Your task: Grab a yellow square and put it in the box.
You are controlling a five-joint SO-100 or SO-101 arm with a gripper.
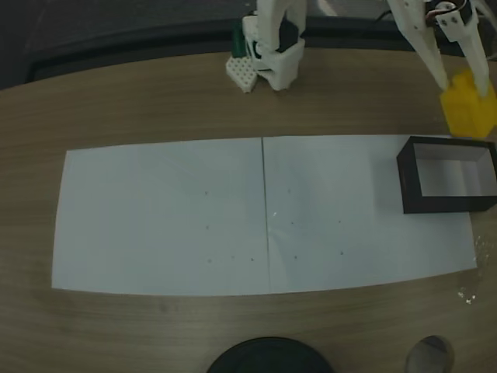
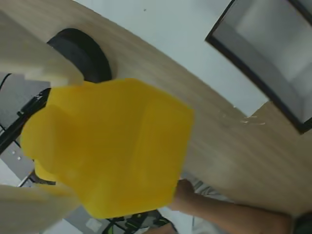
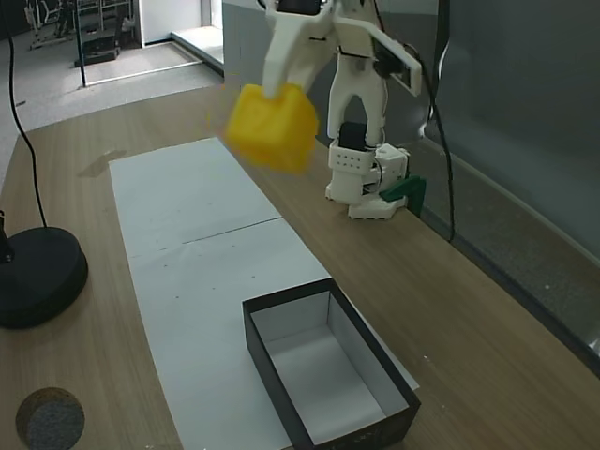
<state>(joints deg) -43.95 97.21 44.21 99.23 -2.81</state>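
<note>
The hand (image 1: 460, 78) is clamped on the yellow square (image 3: 272, 127), raised in the air near the box (image 3: 328, 373).

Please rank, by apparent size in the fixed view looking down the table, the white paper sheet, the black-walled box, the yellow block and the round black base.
1. White paper sheet
2. Black-walled box
3. Round black base; partly cropped, so unsure
4. Yellow block; held aloft, blurred

The end effector (image 1: 464, 78) holds the yellow square (image 1: 468, 113) aloft (just behind the box (image 1: 409, 180)).
</note>
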